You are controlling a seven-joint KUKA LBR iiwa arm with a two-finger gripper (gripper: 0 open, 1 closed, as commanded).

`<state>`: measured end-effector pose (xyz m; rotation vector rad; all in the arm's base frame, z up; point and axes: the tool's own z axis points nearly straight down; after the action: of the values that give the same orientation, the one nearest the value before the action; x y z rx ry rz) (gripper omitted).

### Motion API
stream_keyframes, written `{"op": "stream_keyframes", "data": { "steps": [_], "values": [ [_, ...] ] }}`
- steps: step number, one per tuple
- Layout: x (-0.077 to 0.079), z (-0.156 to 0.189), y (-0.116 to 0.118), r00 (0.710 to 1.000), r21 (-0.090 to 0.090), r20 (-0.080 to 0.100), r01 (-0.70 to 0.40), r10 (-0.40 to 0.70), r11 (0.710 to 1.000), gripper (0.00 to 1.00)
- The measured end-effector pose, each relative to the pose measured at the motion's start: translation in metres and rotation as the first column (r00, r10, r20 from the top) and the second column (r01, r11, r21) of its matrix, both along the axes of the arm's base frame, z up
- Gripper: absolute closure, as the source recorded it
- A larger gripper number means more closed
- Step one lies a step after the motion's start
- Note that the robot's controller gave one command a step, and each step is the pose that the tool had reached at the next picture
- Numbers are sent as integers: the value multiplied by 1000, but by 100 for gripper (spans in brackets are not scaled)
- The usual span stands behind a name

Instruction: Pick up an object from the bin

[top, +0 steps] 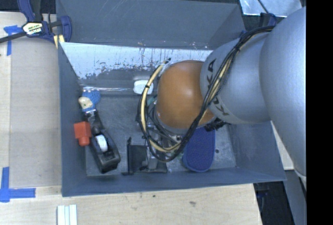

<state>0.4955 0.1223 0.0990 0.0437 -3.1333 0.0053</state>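
Hung the claw (153,159) low near the bin's (156,21) front wall, probably to grab something there. Couldn't tell whether wide or narrow, with the orange cover (179,94) above. Saw a black block (136,155) just beside it and a blue oval (199,148) on the other side.

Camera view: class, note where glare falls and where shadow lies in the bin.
In the camera view, glare whitens the far wall of the bin; a soft highlight sits on the orange cover; the arm shades the floor beneath it, around the blue oval thing.
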Motion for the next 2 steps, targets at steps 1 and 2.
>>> {"op": "stream_keyframes", "data": {
  "steps": [1, 2],
  "values": [
    [9, -30, -19, 985, 3, 7, 171, -171, 985, 0],
    [10, -28, -19, 985, 4, 10, 173, -173, 985, 100]
  ]
}}
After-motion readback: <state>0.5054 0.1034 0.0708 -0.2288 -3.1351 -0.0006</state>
